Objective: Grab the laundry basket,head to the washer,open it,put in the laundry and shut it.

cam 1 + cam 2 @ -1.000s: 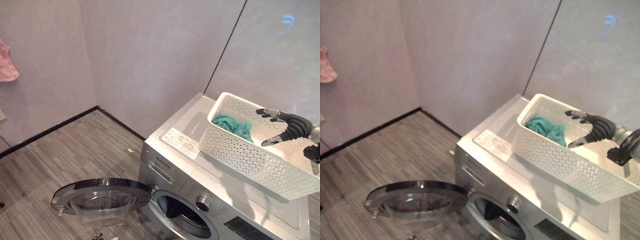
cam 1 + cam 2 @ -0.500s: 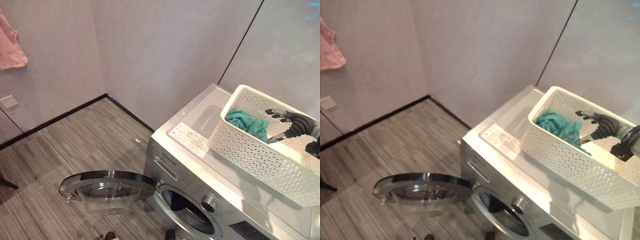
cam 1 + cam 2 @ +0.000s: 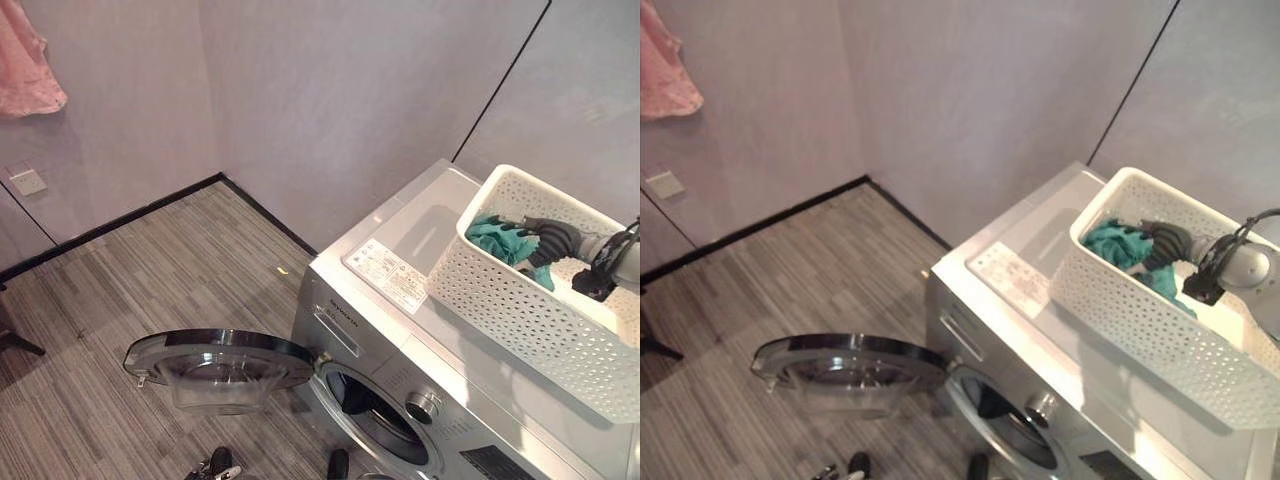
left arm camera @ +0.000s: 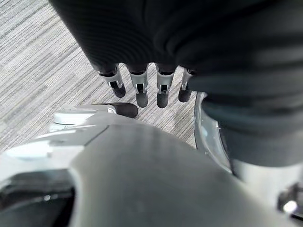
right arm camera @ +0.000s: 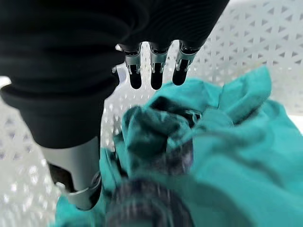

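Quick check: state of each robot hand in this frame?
Left robot hand: open, fingers straight, holding nothing.
Right robot hand: open, reaching onto the teal laundry in the basket, not yet gripping.

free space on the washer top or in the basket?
Washer top: bare strip between its sticker and the back wall, left of the basket. Basket: crowded at the far end, right hand on the teal cloth; its near part looks bare.

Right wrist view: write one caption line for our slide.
Open robot hand reaching onto teal cloth inside white basket.
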{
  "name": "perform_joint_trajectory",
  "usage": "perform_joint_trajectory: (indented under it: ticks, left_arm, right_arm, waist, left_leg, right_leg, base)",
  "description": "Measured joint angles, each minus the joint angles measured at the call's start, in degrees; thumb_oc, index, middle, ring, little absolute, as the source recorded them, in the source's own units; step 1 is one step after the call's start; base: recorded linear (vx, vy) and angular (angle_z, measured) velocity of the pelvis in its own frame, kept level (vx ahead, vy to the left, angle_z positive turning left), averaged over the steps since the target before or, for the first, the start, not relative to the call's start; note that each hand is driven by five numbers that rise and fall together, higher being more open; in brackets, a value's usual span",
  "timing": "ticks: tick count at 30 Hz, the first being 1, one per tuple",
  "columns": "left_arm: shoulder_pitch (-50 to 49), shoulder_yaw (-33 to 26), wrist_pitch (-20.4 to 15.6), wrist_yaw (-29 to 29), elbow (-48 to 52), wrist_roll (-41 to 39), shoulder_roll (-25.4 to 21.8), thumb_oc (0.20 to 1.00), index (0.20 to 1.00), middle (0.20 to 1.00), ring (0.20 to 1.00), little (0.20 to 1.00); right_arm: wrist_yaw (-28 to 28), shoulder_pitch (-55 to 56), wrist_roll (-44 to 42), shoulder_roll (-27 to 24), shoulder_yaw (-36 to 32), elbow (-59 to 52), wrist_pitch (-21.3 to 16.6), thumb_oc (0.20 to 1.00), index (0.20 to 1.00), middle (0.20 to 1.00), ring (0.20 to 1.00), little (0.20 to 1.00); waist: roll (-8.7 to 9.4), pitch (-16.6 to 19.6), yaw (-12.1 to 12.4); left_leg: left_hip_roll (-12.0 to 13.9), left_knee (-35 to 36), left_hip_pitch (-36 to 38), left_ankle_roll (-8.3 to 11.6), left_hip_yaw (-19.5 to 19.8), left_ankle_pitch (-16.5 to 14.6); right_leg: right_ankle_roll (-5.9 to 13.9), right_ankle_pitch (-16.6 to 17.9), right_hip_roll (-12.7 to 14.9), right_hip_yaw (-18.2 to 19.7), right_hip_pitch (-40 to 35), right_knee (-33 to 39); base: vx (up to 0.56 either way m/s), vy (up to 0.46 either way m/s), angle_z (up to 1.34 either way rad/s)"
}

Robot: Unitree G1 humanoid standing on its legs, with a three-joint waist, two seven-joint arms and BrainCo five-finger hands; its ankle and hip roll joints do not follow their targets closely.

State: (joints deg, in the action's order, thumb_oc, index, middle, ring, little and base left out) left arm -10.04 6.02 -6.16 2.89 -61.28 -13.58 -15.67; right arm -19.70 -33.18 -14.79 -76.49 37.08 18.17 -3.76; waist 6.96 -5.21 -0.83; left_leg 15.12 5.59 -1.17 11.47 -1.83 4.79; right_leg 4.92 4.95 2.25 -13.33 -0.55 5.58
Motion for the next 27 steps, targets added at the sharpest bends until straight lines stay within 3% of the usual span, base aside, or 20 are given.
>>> perform_joint_trajectory:
  ticks: [5,6,8,9,14,20,21,22,27]
  left_arm:
    - [0.12,-0.1,-0.26,-0.08,1.99,-0.06,-0.45,1.0,1.0,1.0,1.0,1.0]
    - [0.27,0.01,-0.51,-0.18,2.52,-0.35,-0.34,1.0,1.0,1.0,1.0,1.0]
    - [0.28,1.37,-0.6,-0.25,3.68,-1.94,-0.45,1.0,1.0,1.0,1.0,1.0]
    - [0.02,1.6,-0.78,-0.27,3.96,-2.32,-0.46,1.0,1.0,1.0,1.0,1.0]
    - [-0.13,1.54,-1.3,-0.5,3.96,-4.48,-0.69,1.0,1.0,1.0,1.0,1.0]
    - [-0.35,1.85,-1.38,-0.74,6.18,-6.71,-2.56,1.0,1.0,1.0,1.0,1.0]
    - [-0.35,2.08,-1.32,-0.81,5.97,-6.73,-2.58,1.0,1.0,1.0,1.0,1.0]
    - [-0.5,2.44,-1.31,-1.13,6.02,-6.76,-2.45,1.0,1.0,1.0,1.0,1.0]
    - [-0.13,4.08,-1.35,-1.49,6.32,-6.8,-2.13,1.0,1.0,1.0,1.0,1.0]
  right_arm:
    - [-0.55,-5.13,5.1,7.23,7.17,8.47,0.18,1.0,1.0,1.0,1.0,1.0]
    - [-0.32,-5.77,6.9,7.5,7.27,9.28,0.22,1.0,1.0,1.0,1.0,1.0]
    - [-0.31,-9.42,9.74,7.69,8.06,11.8,0.29,1.0,1.0,1.0,1.0,1.0]
    - [-0.24,-10.56,12.56,8.82,7.91,14.74,0.1,1.0,1.0,1.0,1.0,1.0]
    - [2.19,-12.23,19.42,13.03,4.06,24.21,0.35,1.0,1.0,1.0,1.0,1.0]
    - [3.2,-13.34,20.68,15.41,-0.3,29.84,-0.09,1.0,1.0,1.0,1.0,1.0]
    - [3.02,-13.33,20.73,15.37,-0.3,30.67,-0.02,0.78,0.78,0.78,0.78,0.78]
    - [2.39,-13.46,20.82,15.26,-0.23,31.06,0.35,0.2,0.2,0.2,0.2,0.2]
    - [3.48,-13.26,21.22,13.38,-0.21,25.64,2.89,0.2,0.2,0.2,0.2,0.2]
  waist:
    - [-0.05,-0.49,0.83]
    - [-1.01,-1.03,1.04]
    - [-0.95,-1.21,1.52]
    - [-1.75,-1.62,1.77]
    - [-1.72,-2.29,2.63]
    - [-2.06,-2.48,2.86]
    - [-2.07,-2.48,3.08]
    - [-2.09,-2.49,3.28]
    - [-2.58,-2.79,3.26]
  left_leg:
    - [0.69,0.0,-2.14,0.25,1.33,0.48]
    - [0.71,-0.02,-3.45,-0.16,1.71,1.05]
    - [1.06,-0.1,-4.56,0.06,2.21,1.48]
    - [1.09,-0.27,-5.93,0.03,3.15,1.81]
    - [1.39,-0.29,-8.23,0.24,4.82,2.91]
    - [1.58,-0.39,-13.08,0.58,5.65,2.88]
    - [1.63,-0.21,-13.05,0.58,5.52,2.88]
    - [1.65,-0.17,-13.12,0.59,5.45,2.88]
    - [2.1,-0.13,-13.24,0.59,4.23,2.88]
  right_leg:
    - [-0.16,0.04,-0.86,-0.82,1.07,0.01]
    - [-0.28,0.0,-0.92,-1.59,1.69,-0.01]
    - [-0.52,0.38,-1.15,-2.11,2.94,0.0]
    - [-0.57,0.39,-1.3,-3.07,3.4,-0.01]
    - [-1.12,0.64,-1.96,-4.32,4.99,-0.01]
    - [-1.18,1.03,-2.26,-4.55,8.76,0.0]
    - [-1.19,1.03,-2.28,-4.55,8.74,0.0]
    - [-1.21,1.01,-2.25,-4.57,8.69,0.01]
    - [-1.21,1.01,-2.14,-4.41,8.88,0.01]
  base:
    - [-0.05,-0.034,0.09]
    - [-0.09,-0.06,0.33]
    - [-0.06,-0.05,0.21]
    - [-0.05,-0.049,0.25]
    - [-0.06,-0.047,0.15]
    - [-0.02,-0.026,0.07]
    - [-0.01,-0.021,0.21]
    - [-0.01,-0.02,0.14]
    - [0.0,-0.002,0.01]
